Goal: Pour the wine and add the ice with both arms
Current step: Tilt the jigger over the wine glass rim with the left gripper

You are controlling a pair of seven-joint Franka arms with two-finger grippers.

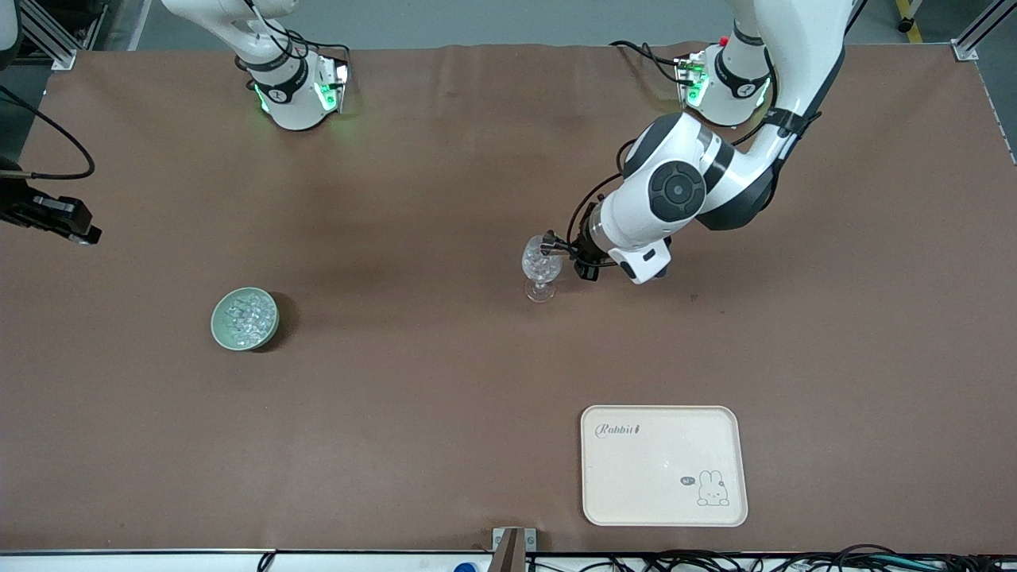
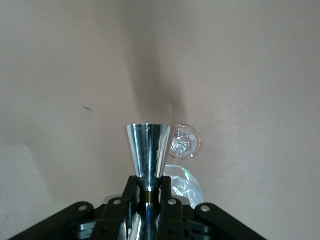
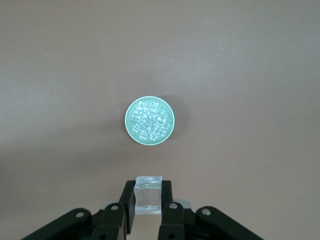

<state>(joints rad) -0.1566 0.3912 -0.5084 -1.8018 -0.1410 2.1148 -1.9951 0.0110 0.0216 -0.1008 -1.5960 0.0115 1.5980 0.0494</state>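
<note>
Glassy cubes of ice [image 1: 245, 318] fill a pale green bowl [image 1: 218, 322] at about eight o'clock from the centre of the brown table [image 1: 397, 445]. One more cube [image 3: 148, 194] is clamped between the fingers of the right gripper [image 3: 148, 200], which hangs high over the table with the bowl ahead of it and below. In the front view, a black piece at the nine o'clock edge appears to be this hand.

A clear stemmed glass [image 1: 541, 266] stands upright near the table's centre. The left gripper [image 1: 568, 253] is at its three o'clock, level with the rim, fingers shut on the waist of a chrome jigger [image 2: 148, 150]. The left forearm slopes steeply down to the hand, its elbow bent back toward its base at one o'clock. Whether any wine is in the glass cannot be told.

The pouring step looks to be in hand, with the ice ready. Next, I judge, the jigger must clear the rim without knocking the glass, and the right arm must carry its cube across to above the glass before letting go. A cream rabbit tray [image 1: 663, 465] lies at five o'clock.
</note>
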